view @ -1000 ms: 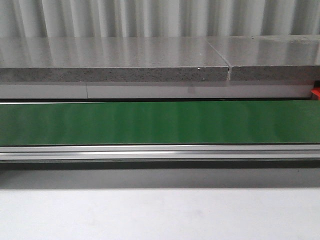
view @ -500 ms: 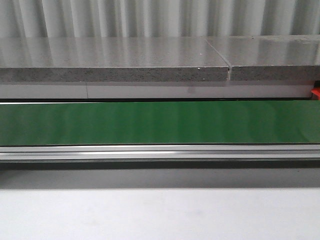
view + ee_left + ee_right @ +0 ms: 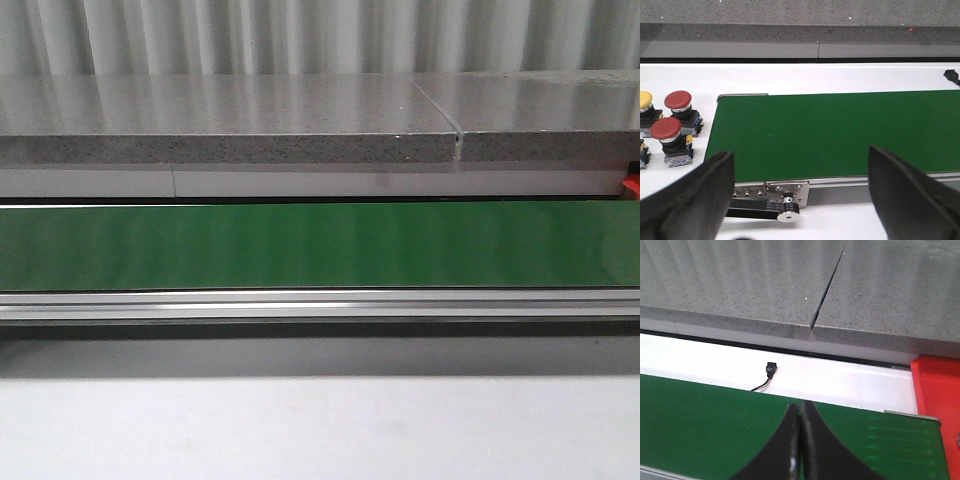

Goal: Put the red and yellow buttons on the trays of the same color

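Front view: A green conveyor belt (image 3: 320,245) runs across the full width of the frame. An aluminium rail (image 3: 320,303) borders its near edge, and white table surface (image 3: 320,430) lies in front of the rail. A grey speckled stone ledge (image 3: 230,125) runs behind the belt. A small red edge (image 3: 631,186) shows at the far right, just behind the belt. Neither arm appears in this view.

Left wrist view: The left gripper (image 3: 800,200) is released, its two dark fingers (image 3: 695,200) spread wide apart with nothing between them. It hangs over the near edge of the belt, close to the belt's end. Beyond that end, on the white surface, stand two red buttons (image 3: 678,101) (image 3: 666,128), one just beside the other. A yellow button (image 3: 645,99) stands just beside the farther red one, cut off by the frame edge.

Right wrist view: The right gripper (image 3: 800,440) is clenched, fingers pressed together with nothing held, above the green belt. A red tray (image 3: 937,390) sits at the belt's end. A small black connector with a wire (image 3: 770,370) lies on the white strip behind the belt.
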